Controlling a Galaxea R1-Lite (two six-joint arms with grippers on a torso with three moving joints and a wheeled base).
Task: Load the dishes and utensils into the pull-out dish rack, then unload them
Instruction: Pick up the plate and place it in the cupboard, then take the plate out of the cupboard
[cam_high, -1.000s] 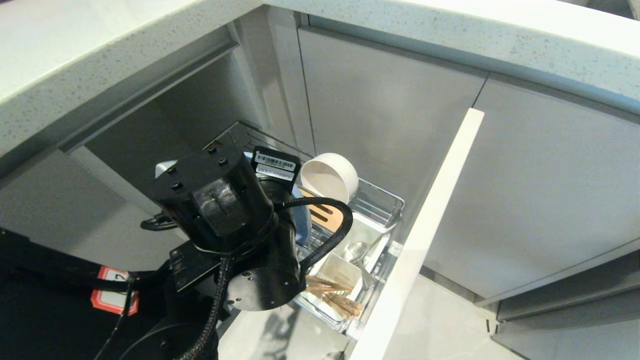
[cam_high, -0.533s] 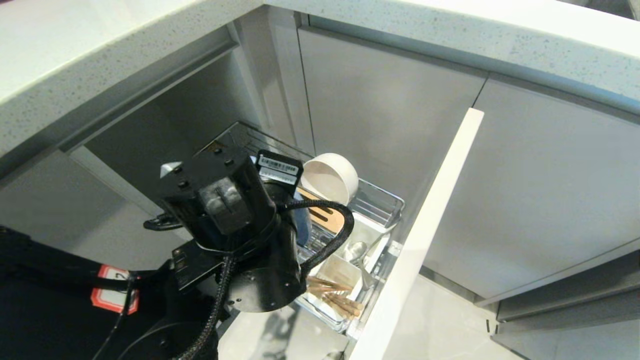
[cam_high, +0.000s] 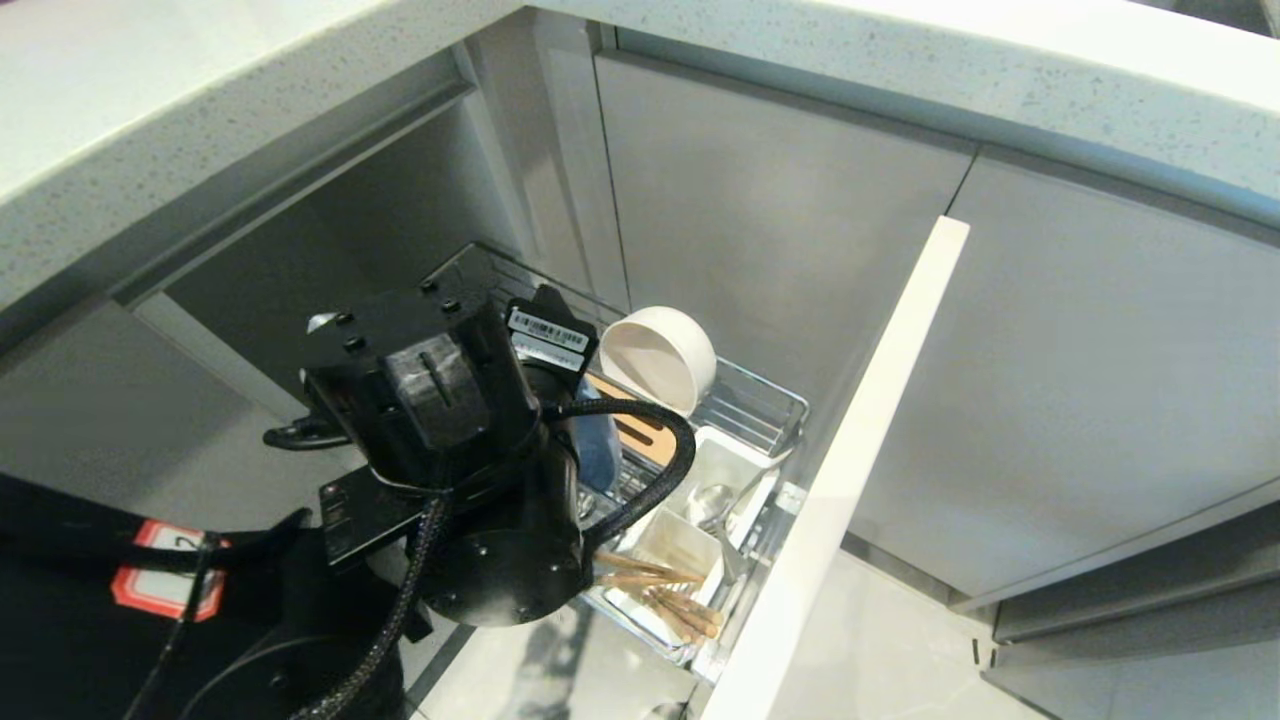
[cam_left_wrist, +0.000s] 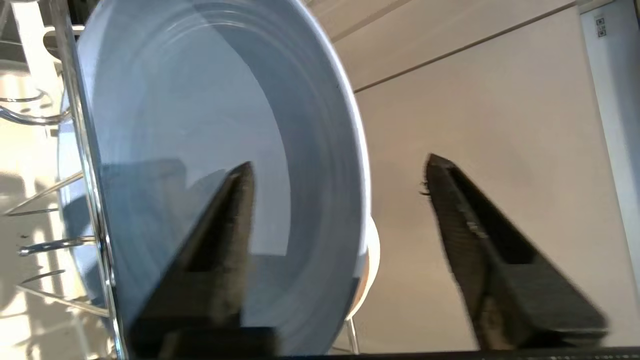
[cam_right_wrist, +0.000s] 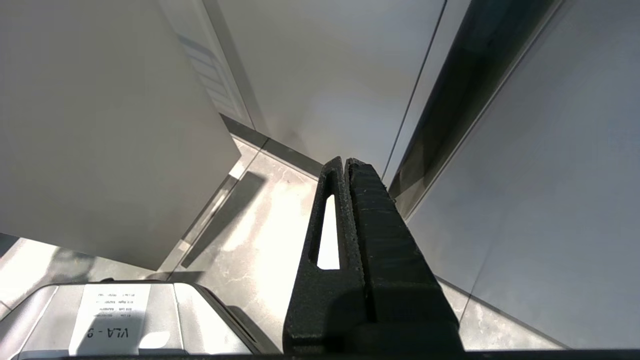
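Left end effector (cam_left_wrist: 340, 170) spread astride blue plate (cam_left_wrist: 200, 125) (upright, seemingly racked)

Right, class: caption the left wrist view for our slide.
Open left gripper straddles the rim of the pale blue plate, upright in the dish rack.

The rack (cam_high: 760, 400) stands pulled out from the cabinet, its front panel (cam_high: 850, 470) on the right. The bowl (cam_high: 655, 355) sits at the far end, the plate (cam_high: 598, 445) upright just left of it. Nearer, the caddy (cam_high: 735, 465) holds the spoon (cam_high: 712, 503); the chopsticks (cam_high: 660, 595) lie nearest.
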